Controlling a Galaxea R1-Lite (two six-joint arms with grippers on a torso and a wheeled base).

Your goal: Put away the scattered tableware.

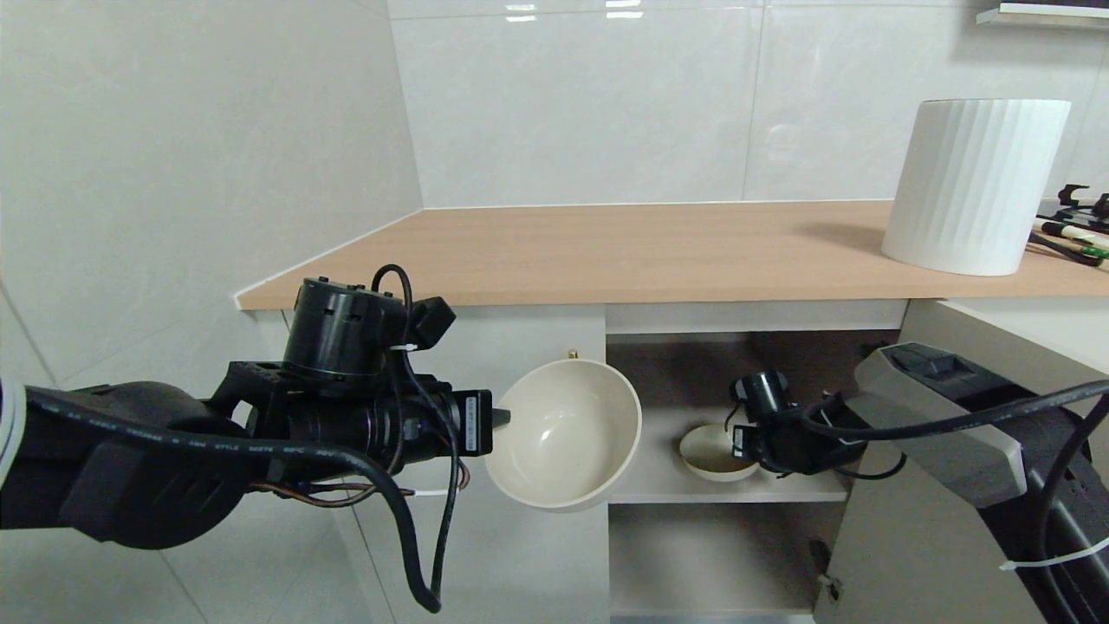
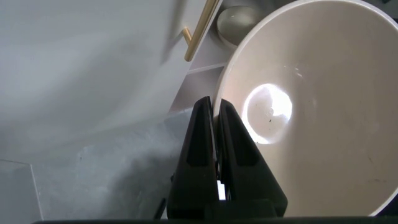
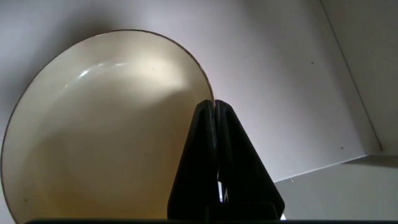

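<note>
A large cream bowl (image 1: 563, 433) hangs tilted on its side in front of the closed left cabinet door, below the counter. My left gripper (image 1: 501, 419) is shut on its rim; the left wrist view shows the fingers (image 2: 202, 130) pinching the bowl (image 2: 311, 112) at its edge. Inside the open cabinet, a small cream dish (image 1: 712, 452) rests on the upper shelf (image 1: 658, 485). My right gripper (image 1: 747, 446) is shut on that dish's rim, and the right wrist view shows the gripper (image 3: 214, 107) clamped on the dish (image 3: 106, 124) over the white shelf (image 3: 298, 93).
A wooden counter (image 1: 650, 251) runs above the cabinet. On its right end stand a white ribbed container (image 1: 975, 186) and several utensils (image 1: 1074, 232). The closed door has a gold handle (image 2: 198, 34). A lower shelf (image 1: 710, 555) lies beneath the upper one.
</note>
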